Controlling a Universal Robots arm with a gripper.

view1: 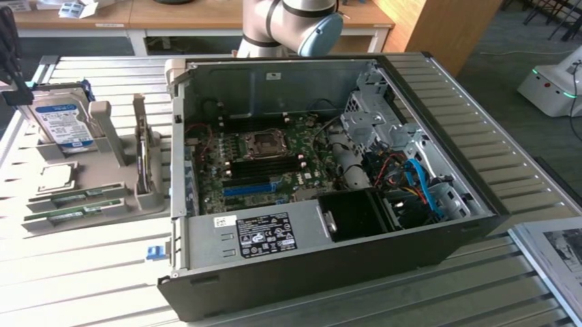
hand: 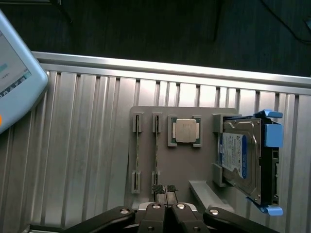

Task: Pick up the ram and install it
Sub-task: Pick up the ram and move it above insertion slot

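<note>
The ram (hand: pixel 157 151) stands on edge in a slot of the grey holder (hand: pixel 194 167), with a second stick (hand: pixel 137 151) beside it, near an edge of the slatted surface (hand: pixel 73 145). The claw (hand: pixel 165 190) hangs clenched and empty well away from the ram. The writing on the hard drive (hand: pixel 238 155), on its blue-and-white label, is too small to read. So is the black sticker (view1: pixel 264 235) in the open computer case (view1: pixel 364 269).

- Ribbed metal table (view1: pixel 523 157) — sunlit and pale toward the exterior view's left.
- Wooden desks (view1: pixel 182 15) behind it, with a wooden panel (view1: pixel 446 30) beside them.
- Grey floor (view1: pixel 509 75) — a white, green-lit machine (view1: pixel 557 82) stands on it.
</note>
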